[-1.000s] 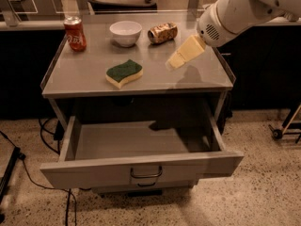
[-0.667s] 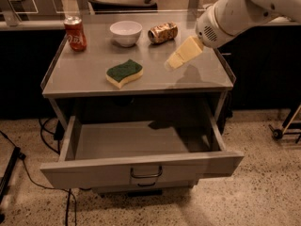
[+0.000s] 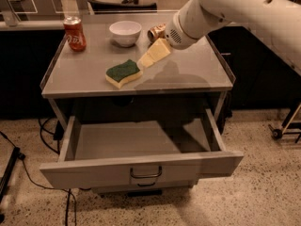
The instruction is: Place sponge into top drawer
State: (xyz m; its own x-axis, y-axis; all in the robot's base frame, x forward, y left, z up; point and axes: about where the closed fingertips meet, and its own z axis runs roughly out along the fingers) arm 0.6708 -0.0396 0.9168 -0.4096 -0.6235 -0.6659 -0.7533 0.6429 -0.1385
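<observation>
The sponge, dark green on top of pale yellow foam, lies flat on the grey cabinet top, left of centre. My gripper, with pale yellow fingers, hangs well above the top at the sponge's right end, reaching in from the upper right on the white arm. It holds nothing. The top drawer is pulled fully out below the top, its grey inside bare, its wire handle at the centre of the front panel.
A red soda can stands at the back left of the top. A white bowl sits at back centre, with a brown can lying beside it. Black cables run over the floor at left. A wheeled stand is at right.
My arm has swung left and down, bringing the gripper from the right part of the top to the sponge's right end. The sponge and drawer have not moved.
</observation>
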